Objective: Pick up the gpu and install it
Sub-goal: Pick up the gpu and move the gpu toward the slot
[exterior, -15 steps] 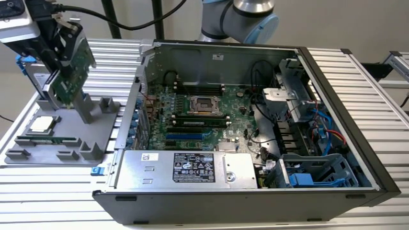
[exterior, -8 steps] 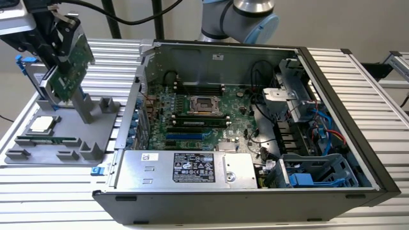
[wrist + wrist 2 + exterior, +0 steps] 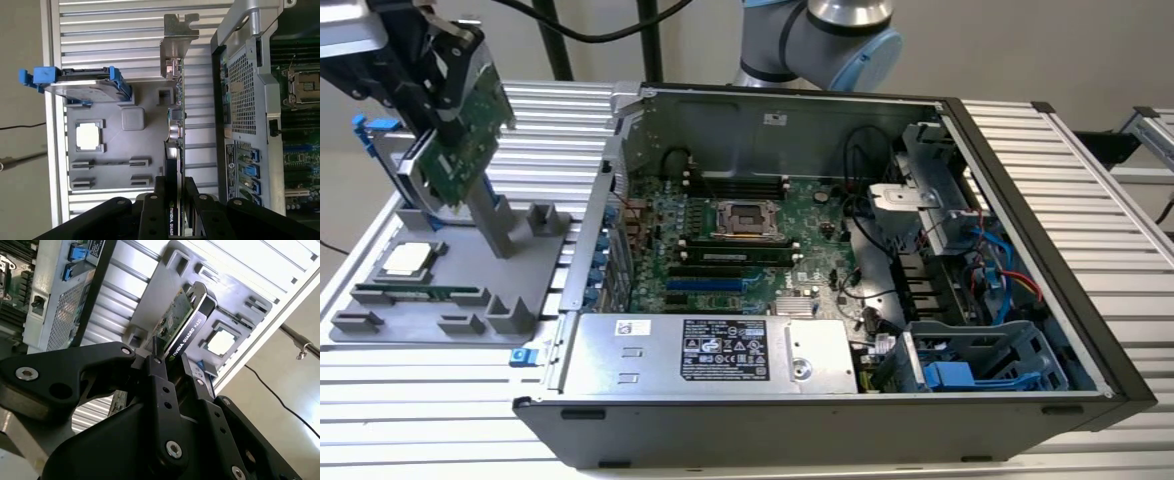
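Surface: ribbed aluminium table (image 3: 1087, 190), grey plastic tray (image 3: 400, 325) at one end.
Arm: black gripper (image 3: 170, 360) clamped on green circuit-board gpu (image 3: 460, 140) above the tray.

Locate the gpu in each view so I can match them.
Exterior view: gpu raised at the exterior view's left, above the grey tray.
Second wrist view: gpu edge-on, clamped in the gripper.
First wrist view: gpu edge-on over the tray.
Shared landmark: the tray's square chip.
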`<act>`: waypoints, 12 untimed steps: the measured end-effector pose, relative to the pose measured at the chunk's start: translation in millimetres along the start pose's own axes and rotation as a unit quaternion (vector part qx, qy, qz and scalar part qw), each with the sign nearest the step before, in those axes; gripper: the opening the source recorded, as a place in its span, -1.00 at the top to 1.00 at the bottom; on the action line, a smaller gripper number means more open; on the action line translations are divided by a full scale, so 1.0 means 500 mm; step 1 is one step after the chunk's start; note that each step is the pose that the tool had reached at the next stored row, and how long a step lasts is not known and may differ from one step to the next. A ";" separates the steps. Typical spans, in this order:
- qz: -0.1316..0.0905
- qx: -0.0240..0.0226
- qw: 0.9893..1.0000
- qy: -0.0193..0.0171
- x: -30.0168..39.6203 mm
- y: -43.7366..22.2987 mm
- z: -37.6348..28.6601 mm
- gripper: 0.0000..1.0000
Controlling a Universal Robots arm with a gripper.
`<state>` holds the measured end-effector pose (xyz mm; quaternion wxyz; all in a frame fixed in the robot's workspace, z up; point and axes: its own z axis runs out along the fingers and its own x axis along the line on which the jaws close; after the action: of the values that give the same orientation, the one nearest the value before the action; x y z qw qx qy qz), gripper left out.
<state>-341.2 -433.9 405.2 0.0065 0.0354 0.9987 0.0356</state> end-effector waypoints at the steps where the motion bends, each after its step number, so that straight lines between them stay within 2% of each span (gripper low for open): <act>1: 0.000 0.000 1.000 0.000 0.000 0.000 -0.001 1.00; 12: 0.000 0.000 1.000 0.000 0.000 0.002 -0.023 1.00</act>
<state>-341.2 -433.9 416.7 0.0065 0.0354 0.9987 0.0356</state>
